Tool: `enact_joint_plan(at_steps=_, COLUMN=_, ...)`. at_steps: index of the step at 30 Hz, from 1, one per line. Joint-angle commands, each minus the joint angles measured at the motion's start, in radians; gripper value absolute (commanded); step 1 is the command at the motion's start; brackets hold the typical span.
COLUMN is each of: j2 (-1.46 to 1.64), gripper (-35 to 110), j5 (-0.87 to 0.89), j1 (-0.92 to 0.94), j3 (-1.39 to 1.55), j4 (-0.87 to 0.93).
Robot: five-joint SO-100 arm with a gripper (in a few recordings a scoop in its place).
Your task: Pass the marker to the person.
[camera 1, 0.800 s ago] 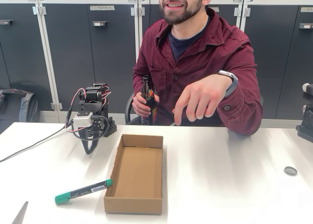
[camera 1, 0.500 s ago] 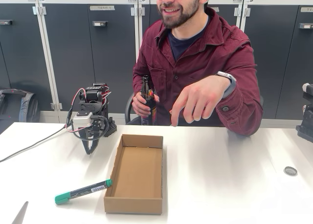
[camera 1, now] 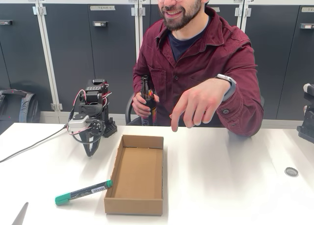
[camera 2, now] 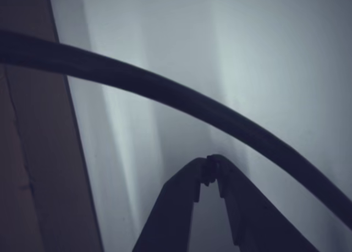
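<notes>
Gripper: the gripper (camera 2: 210, 172) pointed down at the counter (camera 1: 221, 185); in the wrist view its two dark fingertips met at the tip, closed with nothing between them. In the fixed view it (camera 1: 90, 150) hung at the end of the black arm (camera 1: 92, 109), tips just above the white surface.
Cable: a dark cable (camera 2: 165, 92) curved across the wrist view from upper left to lower right, in front of the pale surface; the fixed view showed wires (camera 1: 29, 146) trailing left from the arm across the counter.
Marker: the marker (camera 1: 82, 192) lay flat on the counter in the fixed view, in front of the gripper and well apart from it, green cap toward the left, the other end just beside the box's left wall.
Box: an open, shallow cardboard box (camera 1: 136, 173) sat right of the arm and gripper; a brown band at the left edge of the wrist view may have been its wall, I cannot tell.
Person: the person (camera 1: 196, 63) sat behind the counter, one hand (camera 1: 198, 104) hanging loosely above the far edge with fingers down, the other holding a brown bottle (camera 1: 148, 102) upright.
Cap: a small round bottle cap (camera 1: 291, 171) lay at the right of the counter.
</notes>
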Motion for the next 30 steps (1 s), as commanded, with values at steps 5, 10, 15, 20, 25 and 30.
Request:
enact_joint_plan(at_steps=5, j2=-0.934, gripper=2, j5=0.641, j1=0.176, j3=-0.962, j4=0.261)
enact_joint_plan(at_steps=10, j2=-1.353, gripper=9, j5=0.707, j1=0.245, j3=-1.427, j4=0.43)
enact_joint_plan(at_steps=15, j2=-1.767, gripper=13, j5=0.635, j1=0.25, j3=-1.947, j4=0.663)
enact_joint_plan(at_steps=20, j2=-1.982, gripper=17, j5=0.584, j1=0.195, j3=-2.164, j4=0.746)
enact_joint_plan(at_steps=25, j2=-1.908, gripper=19, j5=0.56, j1=0.078, j3=-1.905, j4=0.641)
enact_joint_plan(at_steps=30, j2=-1.845, gripper=21, j5=0.658, j1=-0.018, j3=-1.944, j4=0.646)
